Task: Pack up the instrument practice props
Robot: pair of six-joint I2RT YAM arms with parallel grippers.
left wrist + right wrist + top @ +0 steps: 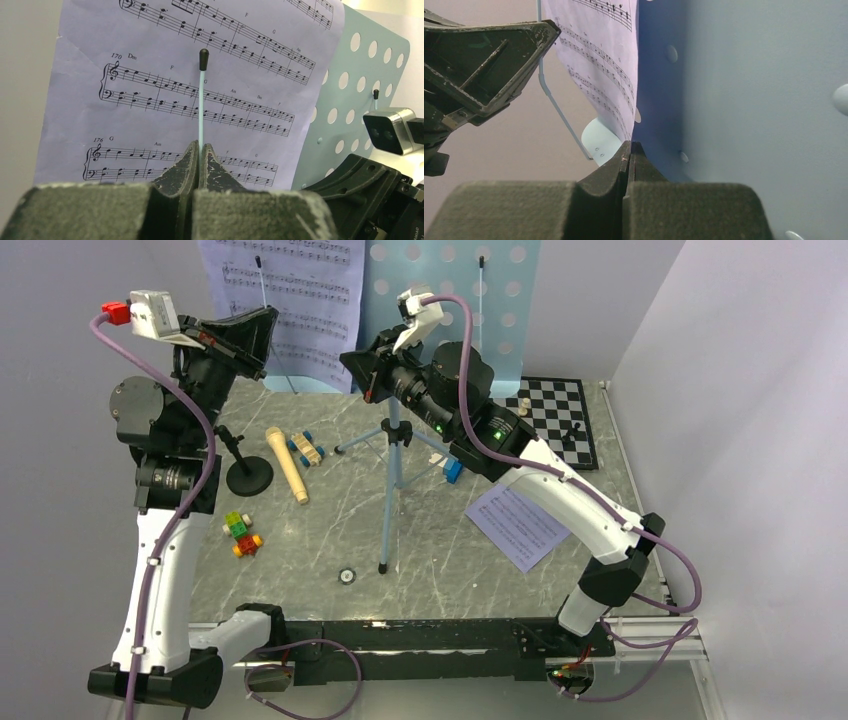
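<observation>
A lavender sheet [150, 60] stands upright against the left half of the blue perforated stand [450, 300], at 12 o'clock on the desk [300, 570]. A thin page wire [201, 95] with a black tip runs up the sheet's face. The left gripper [199, 146] is clenched on this wire around its middle, and in the left wrist view the wire rises from between its tips toward 12 o'clock. From above, that gripper sits at about 8 o'clock from the sheet's centre.

The right gripper [630, 146] is pressed closed at the sheet's lower right corner, at 5 o'clock from its centre, where paper meets the stand's panel. Whether it nips paper, the panel edge or nothing cannot be told. The two grippers face each other at the sheet, near but apart.

The stand's pole and tripod legs come down at the desk's middle. A loose sheet [515, 525] lies flat at 4 o'clock from the pole, partly under the right arm. The mic [287, 465] lies slanted at 9 o'clock from the pole, with the mic stand [248, 475] just beside it, further toward 9 o'clock. A toy car [308, 448] is just beside the mic at 2 o'clock, blocks [241, 533] sit at 7 o'clock from it, and a chessboard [560, 415] lies at 2 o'clock from the pole.
</observation>
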